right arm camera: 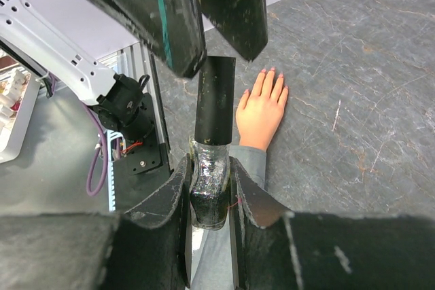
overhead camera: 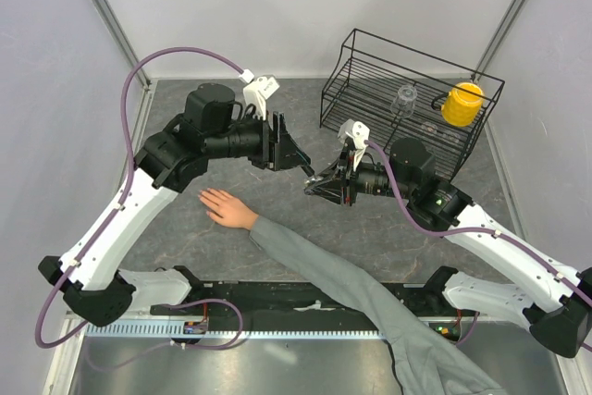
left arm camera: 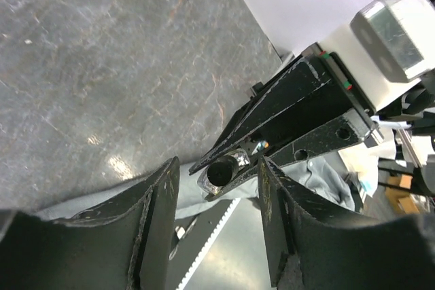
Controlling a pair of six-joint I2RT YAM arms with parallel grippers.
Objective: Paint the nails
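Note:
A bare light-skinned hand (overhead camera: 225, 206) with a grey sleeve (overhead camera: 333, 277) lies flat on the table; its pale nails (right arm camera: 270, 72) show in the right wrist view. My right gripper (overhead camera: 319, 185) is shut on a small dark polish bottle (right arm camera: 209, 185) with a long black cap (right arm camera: 215, 100), held above the table. The bottle's cap end (left arm camera: 223, 170) also shows in the left wrist view. My left gripper (overhead camera: 298, 159) is open, its fingers (right arm camera: 204, 11) just in front of the cap, apart from it.
A black wire rack (overhead camera: 407, 99) stands at the back right, holding a yellow mug (overhead camera: 461, 104) and a clear glass (overhead camera: 404, 99). A metal rail (overhead camera: 277, 330) runs along the table's near edge. White walls enclose the left and right sides.

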